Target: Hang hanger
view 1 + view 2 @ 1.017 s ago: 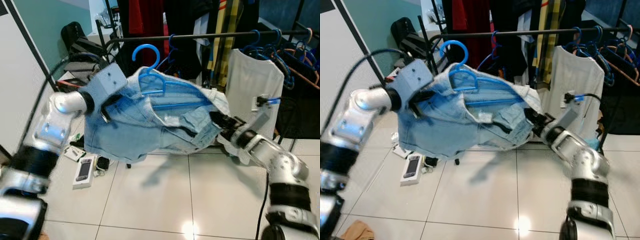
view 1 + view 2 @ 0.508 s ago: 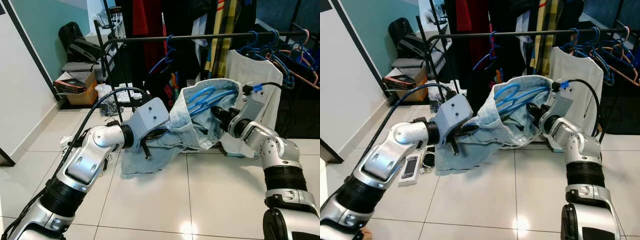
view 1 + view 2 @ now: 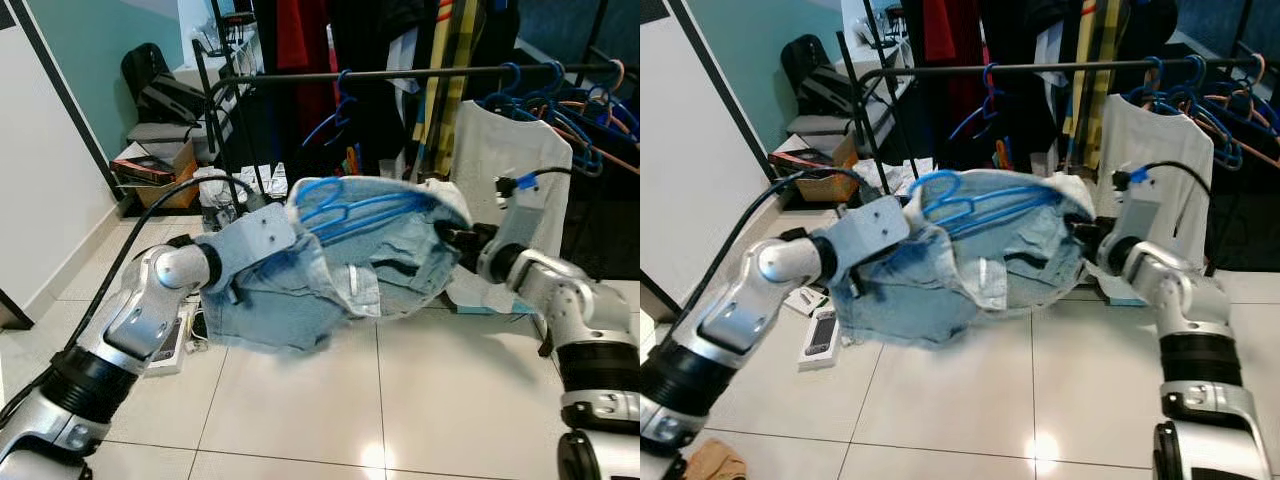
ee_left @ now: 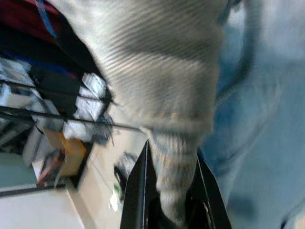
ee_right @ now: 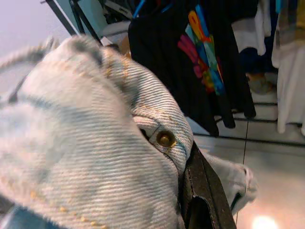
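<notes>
- The left gripper (image 4: 171,191) is clenched on a fold of the denim garment (image 3: 330,270); in the left wrist view the fabric is pinched between its two black fingers (image 4: 138,191).
- The right gripper (image 3: 452,237) grasps the right edge of the same garment; in the right wrist view a black finger (image 5: 202,191) presses against the denim just beside a brass rivet (image 5: 165,139).
- The garment is stretched between the two grippers, held clear of the tiled floor (image 3: 400,400), in front of the clothes rail (image 3: 400,72).
- The blue hanger (image 3: 345,205) lies tilted inside the top of the garment, with its hook pointing toward the left of the scene. The hook is below the rail and not on it.
- The rail runs left to right across the far side of the scene. Dark clothes (image 3: 370,60) hang from it.
- A white shirt (image 3: 505,150) hangs on the right part of the rail, behind the right arm.
- Several bare blue hangers (image 3: 560,100) hang at the far right of the rail.
- A cardboard box (image 3: 150,165) stands on the far left, near the rack base.
- Small items, including a flat boxed object (image 3: 820,335), lie on the floor on the left, under the left arm.
</notes>
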